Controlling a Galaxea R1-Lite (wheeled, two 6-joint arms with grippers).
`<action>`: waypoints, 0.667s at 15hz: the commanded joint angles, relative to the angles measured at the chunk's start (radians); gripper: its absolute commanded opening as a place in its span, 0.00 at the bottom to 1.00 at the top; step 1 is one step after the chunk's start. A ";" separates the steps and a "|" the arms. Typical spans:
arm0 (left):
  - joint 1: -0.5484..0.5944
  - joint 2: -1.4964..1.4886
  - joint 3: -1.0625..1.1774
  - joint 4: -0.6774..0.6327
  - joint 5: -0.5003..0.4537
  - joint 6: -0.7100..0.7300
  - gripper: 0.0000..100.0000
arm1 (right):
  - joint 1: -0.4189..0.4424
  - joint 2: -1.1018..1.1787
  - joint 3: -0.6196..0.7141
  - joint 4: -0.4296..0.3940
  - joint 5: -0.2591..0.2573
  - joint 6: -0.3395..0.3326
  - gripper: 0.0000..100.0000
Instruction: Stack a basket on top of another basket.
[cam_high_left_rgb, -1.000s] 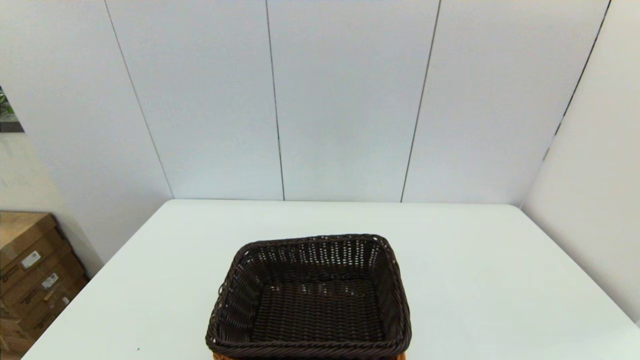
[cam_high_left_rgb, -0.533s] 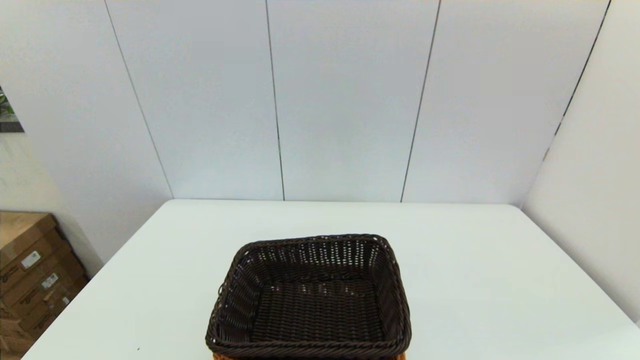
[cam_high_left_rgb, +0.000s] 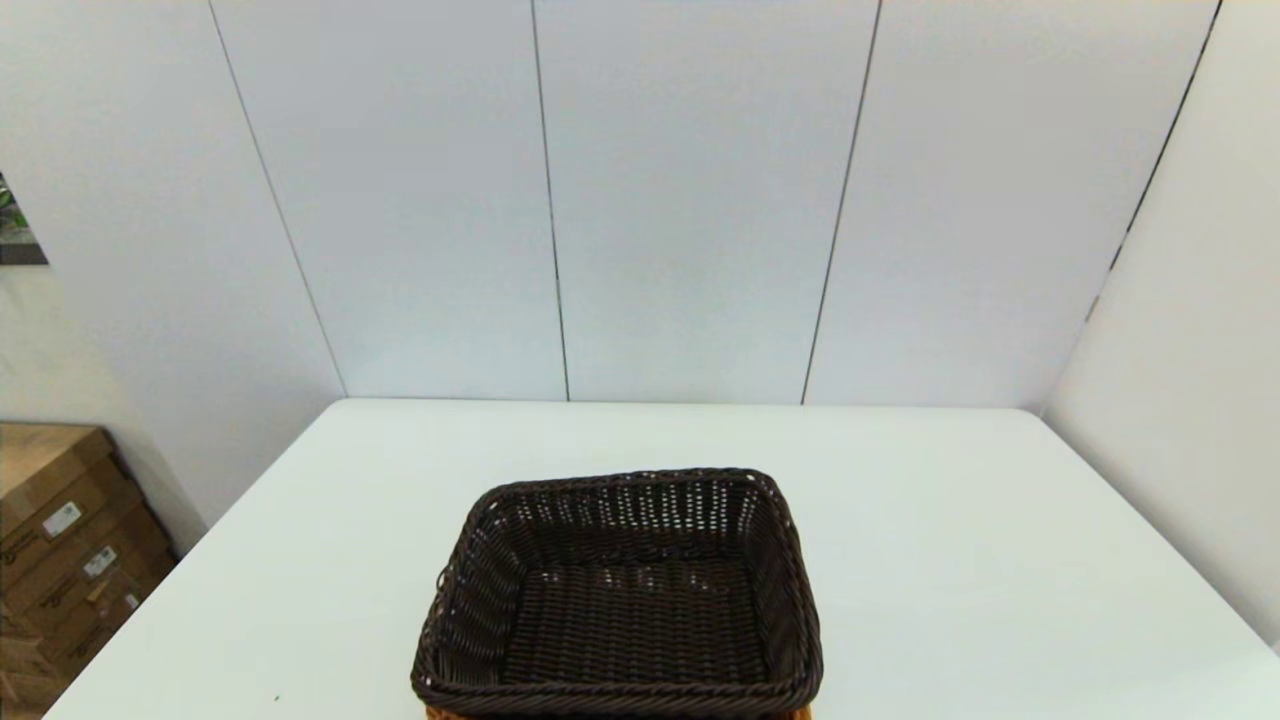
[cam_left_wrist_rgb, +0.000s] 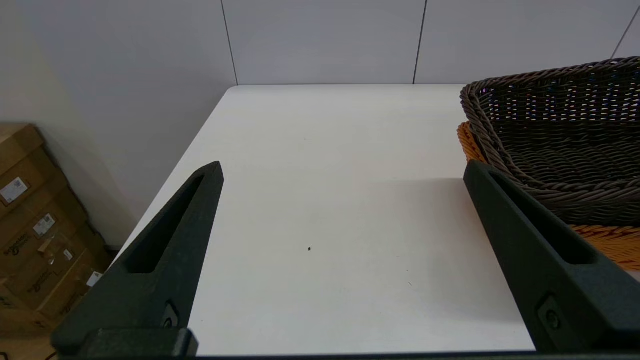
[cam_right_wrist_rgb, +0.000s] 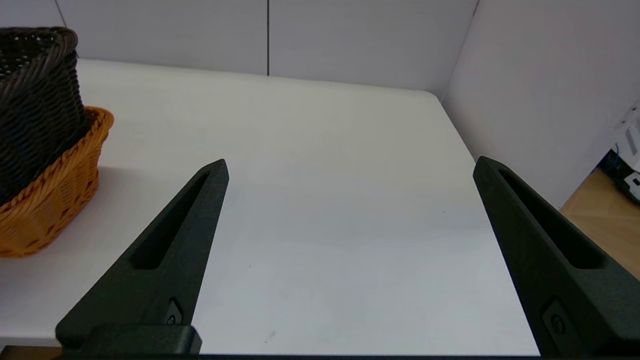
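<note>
The dark brown basket (cam_high_left_rgb: 620, 600) sits nested inside the orange-tan basket (cam_high_left_rgb: 610, 713), of which only a thin rim strip shows at the head view's bottom edge. Both wrist views show the stack from the side: dark basket (cam_left_wrist_rgb: 555, 135) on orange-tan basket (cam_left_wrist_rgb: 600, 240), and dark basket (cam_right_wrist_rgb: 35, 100) in orange-tan basket (cam_right_wrist_rgb: 50, 200). My left gripper (cam_left_wrist_rgb: 342, 172) is open to the left of the stack, holding nothing. My right gripper (cam_right_wrist_rgb: 350, 167) is open to its right, also holding nothing. Neither arm appears in the head view.
The white table (cam_high_left_rgb: 1000, 580) stretches behind and beside the baskets, bounded by white wall panels. Cardboard boxes (cam_high_left_rgb: 70, 550) stand on the floor past the table's left edge. A small dark speck (cam_left_wrist_rgb: 309, 248) lies on the table.
</note>
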 joint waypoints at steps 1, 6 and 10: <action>0.002 -0.002 0.002 0.000 0.000 0.000 1.00 | 0.000 0.000 0.029 -0.036 0.003 0.004 1.00; 0.000 -0.002 0.002 0.000 0.000 0.000 1.00 | 0.002 0.000 0.095 -0.122 0.061 0.002 1.00; 0.000 -0.002 0.002 0.000 0.000 0.000 1.00 | 0.002 0.000 0.095 -0.124 0.064 0.019 1.00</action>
